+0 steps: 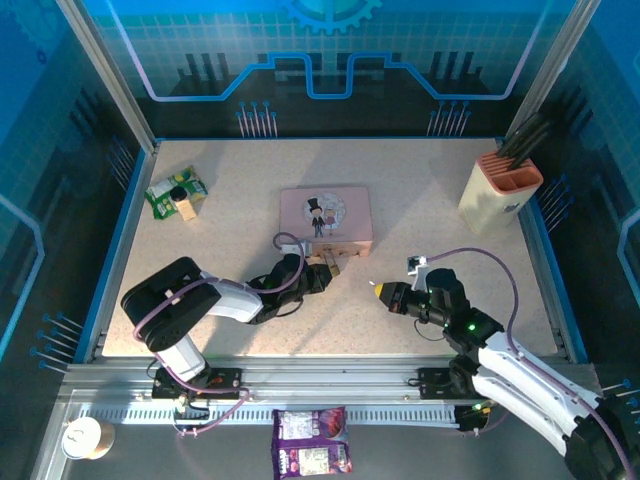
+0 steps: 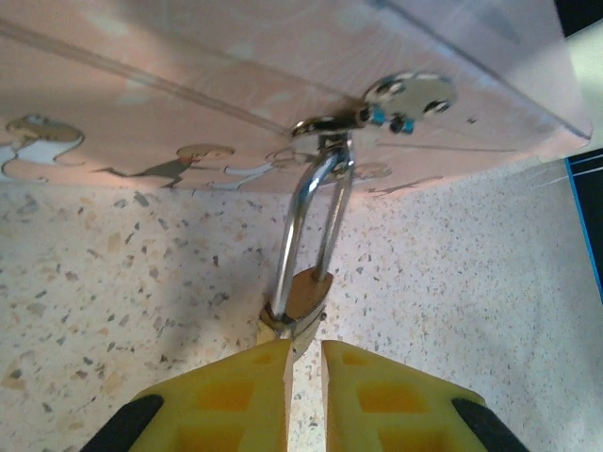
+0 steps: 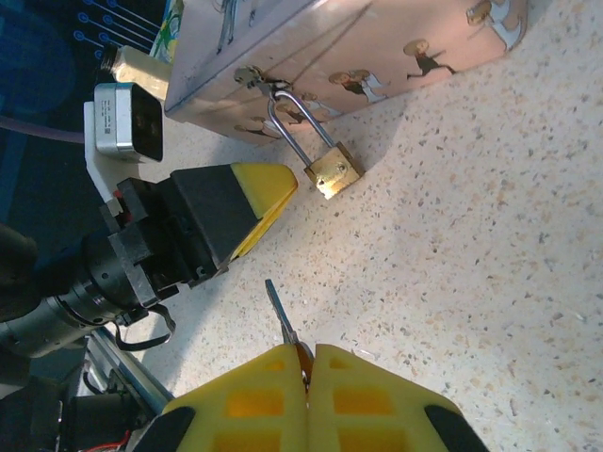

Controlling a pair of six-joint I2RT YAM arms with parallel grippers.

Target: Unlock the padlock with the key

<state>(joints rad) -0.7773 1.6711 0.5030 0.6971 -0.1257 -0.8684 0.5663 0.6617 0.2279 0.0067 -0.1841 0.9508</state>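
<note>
Brass-gold padlock, left wrist view: its silver shackle is threaded through the hasp on the wall of the pink tin. The long axis runs from the hasp straight toward the camera, body end nearest. The body's base sits at the yellow fingertips of the left claw, whose jaws are drawn to a narrow slit. Whether they pinch the body cannot be told.

Right wrist view: the padlock lies on the speckled tabletop, shackle end at the tin, body slanting away from it. The right claw is pressed closed on the key. The thin blade juts past the fingertips and points toward the padlock, well apart from it.

Top external view: the tin sits mid-tabletop with the padlock at its near edge. The left claw meets it from the near-left; the right claw is off to the right, aimed left.
</note>
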